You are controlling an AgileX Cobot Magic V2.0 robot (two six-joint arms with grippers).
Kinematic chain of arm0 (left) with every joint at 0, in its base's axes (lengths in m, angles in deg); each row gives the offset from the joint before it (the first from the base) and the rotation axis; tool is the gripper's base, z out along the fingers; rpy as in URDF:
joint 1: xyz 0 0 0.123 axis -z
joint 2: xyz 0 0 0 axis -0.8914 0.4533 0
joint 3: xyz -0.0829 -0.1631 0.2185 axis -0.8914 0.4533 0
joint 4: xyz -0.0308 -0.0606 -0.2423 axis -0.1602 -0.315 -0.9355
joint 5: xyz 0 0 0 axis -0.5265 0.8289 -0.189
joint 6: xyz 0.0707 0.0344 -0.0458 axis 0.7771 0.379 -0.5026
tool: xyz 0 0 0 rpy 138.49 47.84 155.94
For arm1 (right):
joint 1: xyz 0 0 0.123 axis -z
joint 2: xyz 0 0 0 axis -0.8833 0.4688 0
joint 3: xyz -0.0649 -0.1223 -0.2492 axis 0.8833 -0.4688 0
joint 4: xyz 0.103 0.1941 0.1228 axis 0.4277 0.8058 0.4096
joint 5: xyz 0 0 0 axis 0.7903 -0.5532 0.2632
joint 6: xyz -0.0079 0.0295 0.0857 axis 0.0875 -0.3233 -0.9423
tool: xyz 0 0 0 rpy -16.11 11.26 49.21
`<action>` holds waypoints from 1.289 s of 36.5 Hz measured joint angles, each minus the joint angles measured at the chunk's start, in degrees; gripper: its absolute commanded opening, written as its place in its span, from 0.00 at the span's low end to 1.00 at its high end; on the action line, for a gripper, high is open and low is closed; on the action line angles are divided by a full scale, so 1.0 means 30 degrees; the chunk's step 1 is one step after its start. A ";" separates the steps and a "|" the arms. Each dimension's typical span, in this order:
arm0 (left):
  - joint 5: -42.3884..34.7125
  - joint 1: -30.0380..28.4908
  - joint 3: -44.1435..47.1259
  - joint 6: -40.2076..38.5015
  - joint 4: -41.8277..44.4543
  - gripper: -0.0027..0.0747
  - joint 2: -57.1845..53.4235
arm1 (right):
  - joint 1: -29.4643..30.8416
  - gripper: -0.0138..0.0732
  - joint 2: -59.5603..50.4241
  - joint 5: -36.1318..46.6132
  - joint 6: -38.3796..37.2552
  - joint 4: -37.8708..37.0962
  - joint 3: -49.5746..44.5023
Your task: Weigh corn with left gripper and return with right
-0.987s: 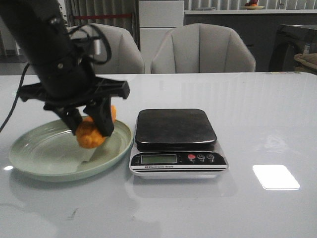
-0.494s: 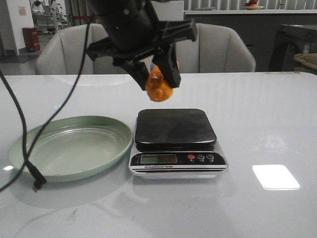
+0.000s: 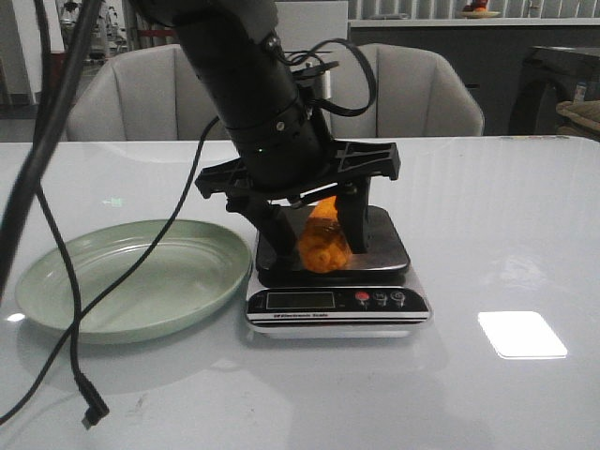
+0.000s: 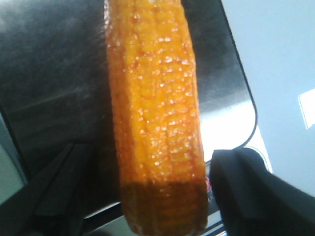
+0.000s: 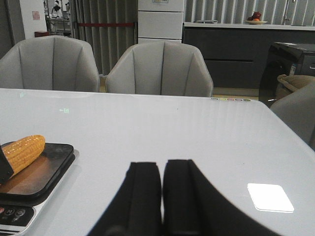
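Left gripper (image 3: 314, 246) lowered over the scale (image 3: 334, 270), fingers opening around the corn (image 3: 323, 243).
Arm slants down from upper left; earlier the corn hung above the platform, now it rests there. Right gripper (image 5: 161, 194) part open.

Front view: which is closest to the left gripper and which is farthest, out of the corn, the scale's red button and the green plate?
1. The corn, between the left gripper fingers, over the scale.
2. The red button, just below, on the scale's front.
3. The green plate, off to the left on the table.
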 measured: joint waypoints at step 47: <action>-0.1052 0.0000 1.3755 0.0000 0.5334 0.78 -2.2852 | 0.0000 0.37 0.0000 0.0000 0.0000 0.0000 0.0000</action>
